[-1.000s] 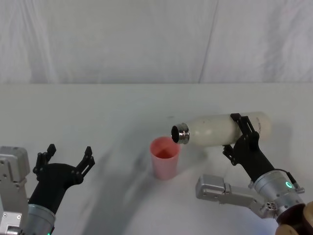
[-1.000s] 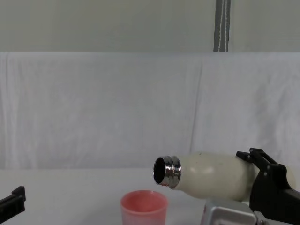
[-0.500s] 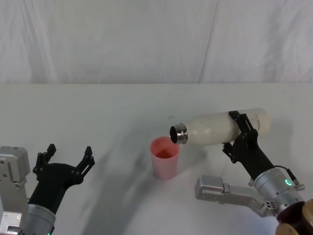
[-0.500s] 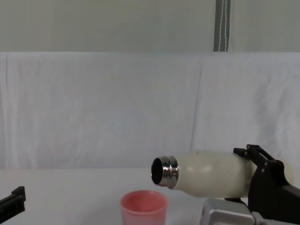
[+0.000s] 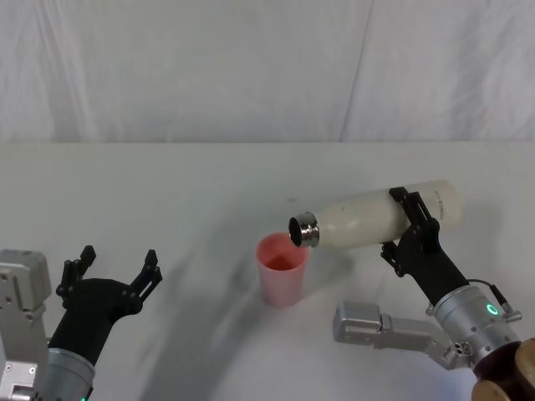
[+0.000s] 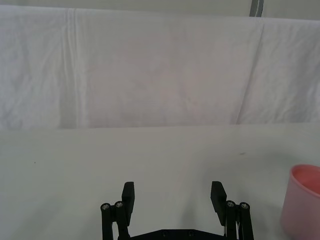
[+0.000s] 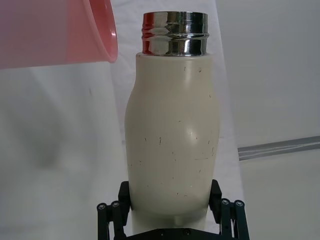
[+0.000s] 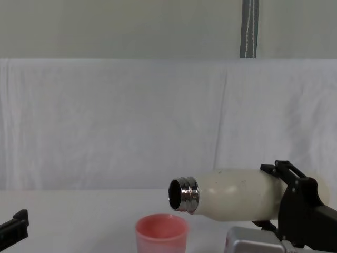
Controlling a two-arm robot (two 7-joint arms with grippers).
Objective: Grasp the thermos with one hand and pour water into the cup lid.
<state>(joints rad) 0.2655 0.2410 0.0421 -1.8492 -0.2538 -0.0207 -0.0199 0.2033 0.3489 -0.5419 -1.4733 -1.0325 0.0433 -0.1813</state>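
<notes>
The cup lid (image 5: 282,269) stands upright on the table (image 5: 192,184), near its middle. The thermos (image 5: 376,217) lies nearly level in the air to the cup lid's right, its neck just above the cup lid's right rim, its base farther right

The cup lid (image 8: 161,233) is cut off at the chest view's lower edge; its contents cannot be told, and the thermos (image 5: 376,215) base sits behind the right gripper (image 5: 411,227)
</notes>
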